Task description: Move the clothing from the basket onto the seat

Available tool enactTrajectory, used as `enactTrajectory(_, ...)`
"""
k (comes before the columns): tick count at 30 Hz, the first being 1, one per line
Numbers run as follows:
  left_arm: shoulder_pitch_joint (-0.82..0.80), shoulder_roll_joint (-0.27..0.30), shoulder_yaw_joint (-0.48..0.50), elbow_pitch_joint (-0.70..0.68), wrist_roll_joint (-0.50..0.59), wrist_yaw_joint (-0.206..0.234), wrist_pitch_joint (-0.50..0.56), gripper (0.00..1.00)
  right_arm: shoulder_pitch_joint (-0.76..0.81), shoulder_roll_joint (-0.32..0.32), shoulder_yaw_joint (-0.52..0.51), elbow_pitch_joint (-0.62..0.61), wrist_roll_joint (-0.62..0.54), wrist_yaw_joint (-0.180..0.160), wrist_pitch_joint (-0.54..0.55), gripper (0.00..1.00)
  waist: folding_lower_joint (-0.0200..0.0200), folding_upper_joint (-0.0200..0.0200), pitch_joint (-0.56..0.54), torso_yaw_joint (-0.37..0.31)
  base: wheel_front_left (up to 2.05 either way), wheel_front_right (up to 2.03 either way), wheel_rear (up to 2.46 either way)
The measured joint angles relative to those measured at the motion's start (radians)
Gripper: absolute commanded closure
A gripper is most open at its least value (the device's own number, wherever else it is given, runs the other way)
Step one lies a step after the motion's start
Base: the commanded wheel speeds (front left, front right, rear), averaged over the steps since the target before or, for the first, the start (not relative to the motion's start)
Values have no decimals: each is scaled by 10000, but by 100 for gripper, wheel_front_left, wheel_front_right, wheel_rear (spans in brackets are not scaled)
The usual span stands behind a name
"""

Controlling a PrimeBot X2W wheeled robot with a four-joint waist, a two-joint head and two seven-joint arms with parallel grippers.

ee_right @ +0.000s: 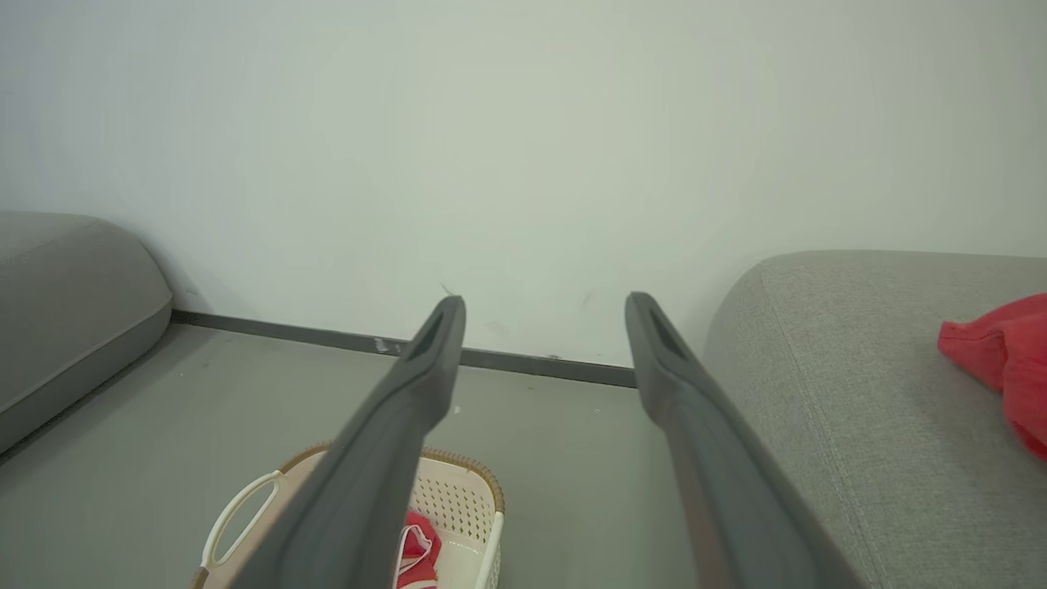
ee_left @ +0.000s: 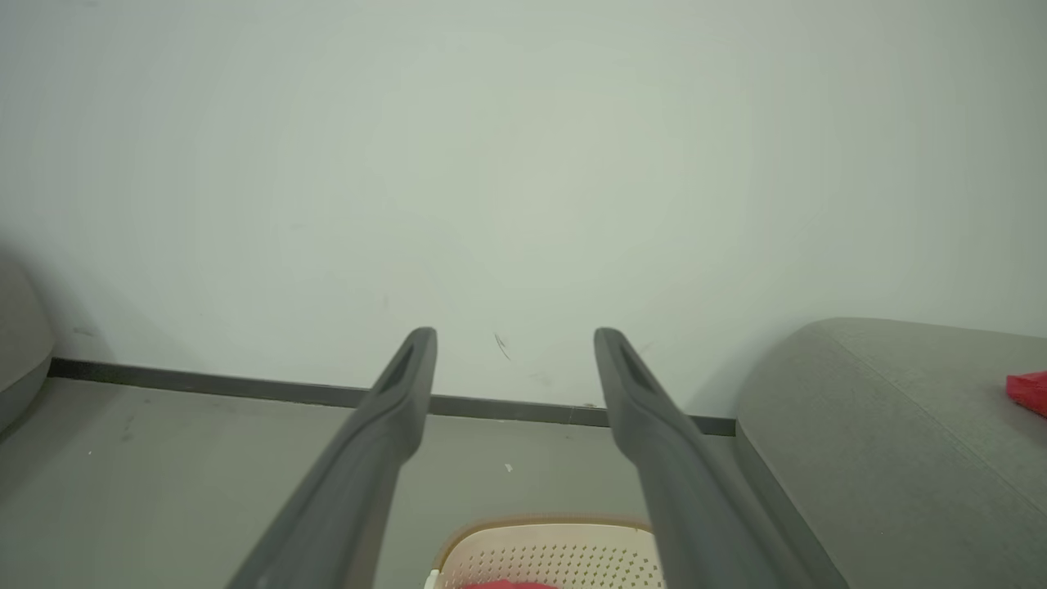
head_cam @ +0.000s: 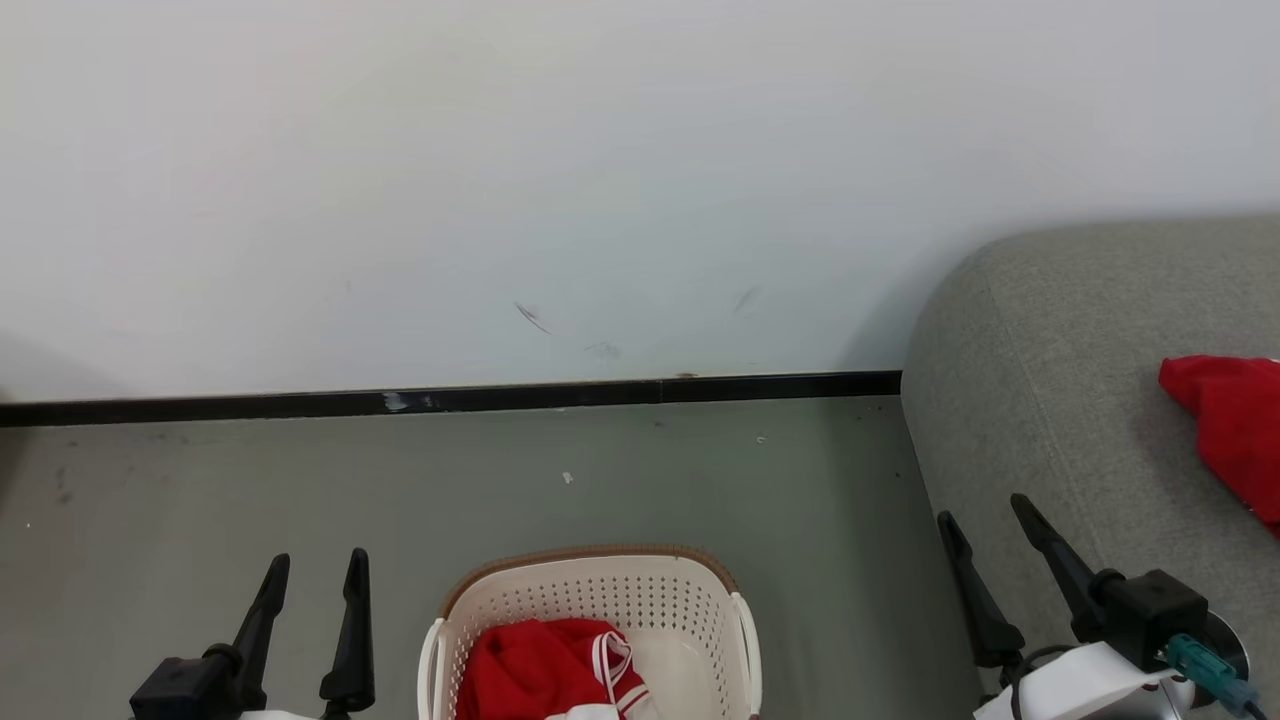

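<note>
Two grippers wait at the near edge, each with its fingers spread apart and nothing between them. The left gripper is at the near left above the floor, and the right gripper is at the near right, by the sofa's front edge. Between them, closer to the left one, stands the laundry basket. A crumpled trimmed red garment lies in its left half, with the striped band turned toward the middle. Farther off to the right, a second red garment already rests on the grey sofa, so about half the job looks done.

The step in hand appears to be the reach down into the basket. The left gripper seems better placed. It should come down inside the woven-look rim without touching it and close on a thick bunched fold rather than the thin trim. The lift should go high enough for trailing cloth to clear the wall, or the light basket may tip or drag. The garment then goes right, onto bare cushion beside the other piece. Beyond all this are the dark skirting and the white wall.
</note>
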Motion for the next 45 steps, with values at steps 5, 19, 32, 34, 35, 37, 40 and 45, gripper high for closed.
enactTrajectory(5,0,-4,13,-61,63,0,0,0,161,2,44,-100,94,0,2,0,0,0,64,20,0,0,0)
enactTrajectory(19,0,-10,63,-146,94,-27,0,0,265,2,88,-370,395,0,2,0,0,1,252,30,0,0,0)
enactTrajectory(32,0,81,15,-52,205,-92,10,0,350,4,82,-573,451,0,2,0,0,0,527,28,0,0,0)
enactTrajectory(34,-2,130,-42,17,257,-136,29,0,354,4,67,-656,449,0,2,0,0,0,594,22,0,0,0)
enactTrajectory(35,-6,165,-86,61,268,-180,71,0,354,4,56,-685,447,0,2,0,0,0,631,19,0,0,0)
enactTrajectory(37,-16,219,-196,148,284,-234,171,0,354,8,0,-719,426,0,2,0,0,0,712,10,0,0,0)
enactTrajectory(40,-71,238,-384,290,359,-343,299,0,353,10,-77,-826,387,0,2,0,-1,0,848,-10,0,0,0)
enactTrajectory(45,-347,242,-769,491,449,-441,606,0,347,12,-318,-1051,387,0,2,0,-1,1,1118,-59,0,0,0)
